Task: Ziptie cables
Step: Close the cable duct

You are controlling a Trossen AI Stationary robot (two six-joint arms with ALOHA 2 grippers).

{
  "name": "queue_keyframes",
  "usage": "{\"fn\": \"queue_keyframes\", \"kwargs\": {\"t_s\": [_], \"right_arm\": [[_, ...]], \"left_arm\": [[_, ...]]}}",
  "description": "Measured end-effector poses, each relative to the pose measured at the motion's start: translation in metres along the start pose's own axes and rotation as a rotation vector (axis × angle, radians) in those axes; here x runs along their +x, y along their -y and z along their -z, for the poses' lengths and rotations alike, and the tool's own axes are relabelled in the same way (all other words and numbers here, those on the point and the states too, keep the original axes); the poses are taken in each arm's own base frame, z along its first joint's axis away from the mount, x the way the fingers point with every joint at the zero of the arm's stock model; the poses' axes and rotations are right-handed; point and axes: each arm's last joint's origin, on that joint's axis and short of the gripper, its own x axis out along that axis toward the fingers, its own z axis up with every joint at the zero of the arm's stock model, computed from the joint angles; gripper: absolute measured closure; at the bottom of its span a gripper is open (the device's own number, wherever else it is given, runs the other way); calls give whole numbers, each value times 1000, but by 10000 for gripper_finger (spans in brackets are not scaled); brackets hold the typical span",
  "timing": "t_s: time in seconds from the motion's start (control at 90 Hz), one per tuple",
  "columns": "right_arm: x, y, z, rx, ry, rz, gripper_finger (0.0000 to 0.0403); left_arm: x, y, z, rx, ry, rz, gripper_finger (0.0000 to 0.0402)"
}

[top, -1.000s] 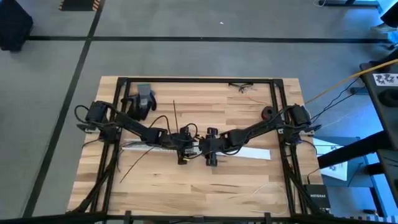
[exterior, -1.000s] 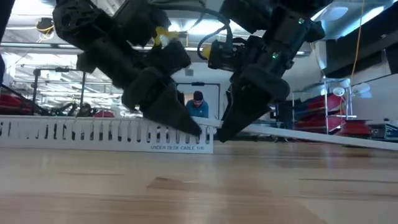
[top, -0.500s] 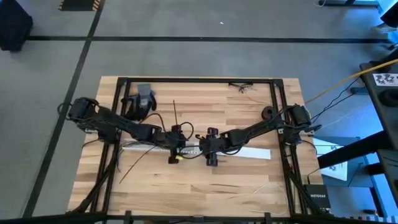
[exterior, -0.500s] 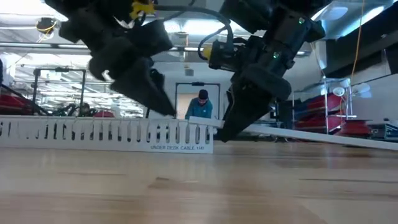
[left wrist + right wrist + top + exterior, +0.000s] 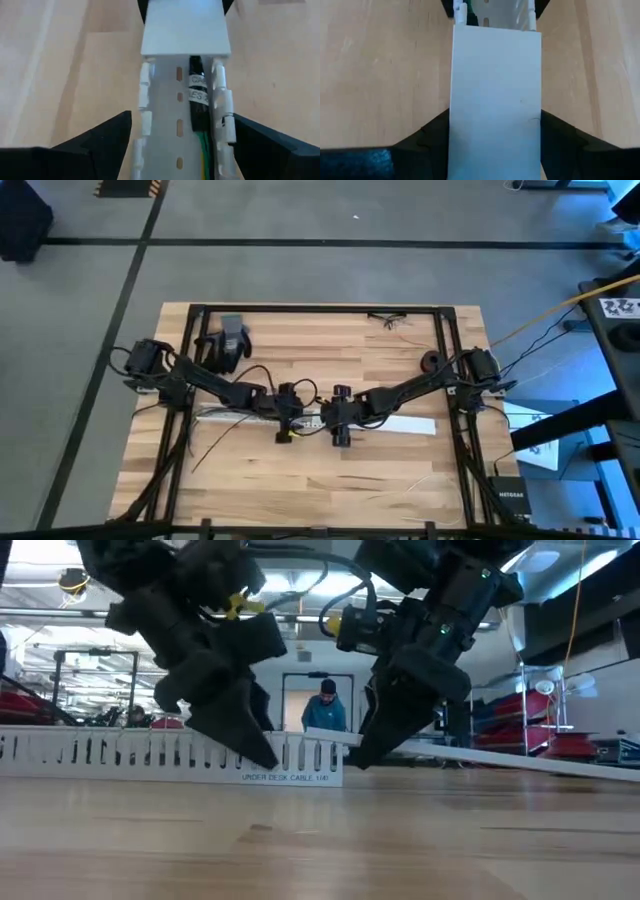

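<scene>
A white slotted cable channel (image 5: 240, 416) lies across the table's middle. The cables (image 5: 197, 112), a black labelled lead with green wires, lie inside it. My left gripper (image 5: 182, 120) is open over the channel, one finger on each side of its walls; whether it touches them I cannot tell. A flat white cover (image 5: 496, 75) overlaps the channel's right end (image 5: 325, 736) and slopes toward the table's right. My right gripper (image 5: 496, 122) is shut on this cover, just right of the left gripper (image 5: 285, 418). My right gripper pinches the white cover by its two long edges (image 5: 454, 125), near the end that overlaps the channel. The fingers (image 5: 375, 745) come down from above, slanting, and lie across the cover. That end (image 5: 330, 736) rests on the channel's top; the rest slopes down toward the table's right.
A grey and black object (image 5: 232, 338) lies at the far left, a black ring (image 5: 431, 362) at the right, loose thin wires (image 5: 392, 320) at the far edge. A thin black strip (image 5: 283, 360) lies behind the channel. A person (image 5: 326, 710) stands in the room beyond.
My left gripper has risen from the channel's right end beside the cover, gone a little toward the table's left edge along the channel, and come down over it again. My right gripper and the cover have kept still.
</scene>
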Motion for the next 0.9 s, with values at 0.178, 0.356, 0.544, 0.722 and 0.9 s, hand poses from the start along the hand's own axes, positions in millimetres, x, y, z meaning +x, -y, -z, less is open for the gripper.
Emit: {"fn": "queue_keyframes", "kwargs": {"t_s": [0.178, 0.356, 0.544, 0.722, 0.9], "right_arm": [[1, -1, -2, -1, 27, -5, 178], [1, -1, -3, -1, 27, -12, 178], [-2, -1, -8, 0, 22, -14, 178], [-2, -1, -9, 6, 24, -47, 178], [-2, 1, -10, 21, 25, -42, 178]], "left_arm": [[0, 0, -2, -4, 23, 1, 132], [5, 1, 0, -3, 25, 1, 172], [10, 2, 1, -2, 31, 16, 181], [10, 2, 1, -3, 28, 21, 182], [10, 2, 2, 8, 27, 23, 182]]}}
